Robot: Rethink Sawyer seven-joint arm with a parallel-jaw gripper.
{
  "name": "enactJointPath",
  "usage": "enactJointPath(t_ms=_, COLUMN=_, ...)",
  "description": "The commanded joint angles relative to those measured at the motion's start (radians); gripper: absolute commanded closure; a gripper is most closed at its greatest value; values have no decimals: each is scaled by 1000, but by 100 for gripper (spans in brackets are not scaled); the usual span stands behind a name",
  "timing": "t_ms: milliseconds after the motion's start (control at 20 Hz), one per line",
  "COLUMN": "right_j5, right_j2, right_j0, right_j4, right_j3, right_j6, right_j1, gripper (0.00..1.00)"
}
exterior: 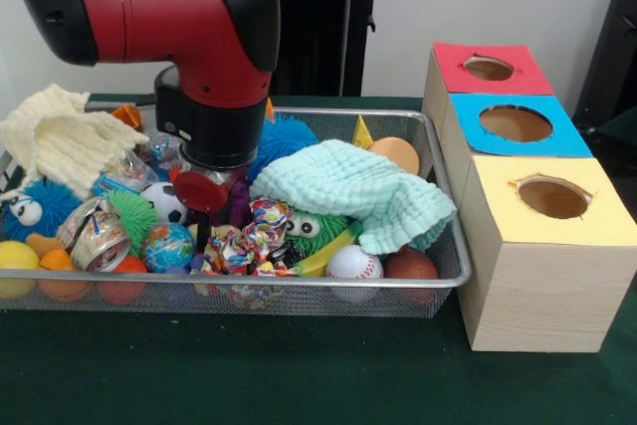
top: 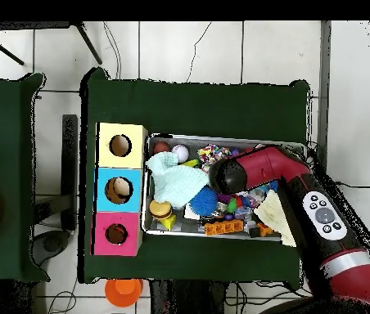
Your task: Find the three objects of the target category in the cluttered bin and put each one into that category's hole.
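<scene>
The wire mesh bin (exterior: 299, 284) sits on the green table, full of toys; it also shows in the overhead view (top: 145, 190). My gripper (exterior: 209, 226) reaches down into the clutter left of the bin's middle, among a soccer ball (exterior: 164, 202), a globe ball (exterior: 167, 246) and a crinkled patterned wrapper (exterior: 249, 241). Its tips are buried. In the overhead view the arm's end (top: 225, 174) covers it. A tan and orange round thing (exterior: 398, 153) (top: 162, 210) lies half hidden behind the mint cloth; I cannot tell whether it is plush. The red-topped box's hole (exterior: 489, 68) (top: 116, 234) is empty.
A mint knitted cloth (exterior: 358, 191) covers part of the bin's right half, a cream one (exterior: 55, 136) the back left corner. Blue (exterior: 284, 136) and green (exterior: 134, 216) puffer balls, a baseball (exterior: 354, 262) and other balls lie around. The blue-topped (exterior: 516, 123) and yellow-topped (exterior: 552, 196) boxes stand beside the red one.
</scene>
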Motion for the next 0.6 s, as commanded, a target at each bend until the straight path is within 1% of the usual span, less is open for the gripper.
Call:
enactJointPath(t_ms=50, right_j5=96, right_j2=-91, right_j0=34, right_j4=-94, right_j3=-54, right_j6=-230, right_j1=79, gripper=0)
enactJointPath(t_ms=200, right_j5=108, right_j2=-118, right_j0=58, right_j4=-114, right_j3=-67, right_j6=-230, right_j1=79, gripper=0)
enactJointPath(t_ms=250, right_j5=104, right_j2=-129, right_j0=62, right_j4=-124, right_j3=-78, right_j6=-232, right_j1=91, gripper=0)
enactJointPath(t_ms=600, right_j5=109, right_j2=-140, right_j0=71, right_j4=-90, right_j3=-83, right_j6=-238, right_j1=87, gripper=0)
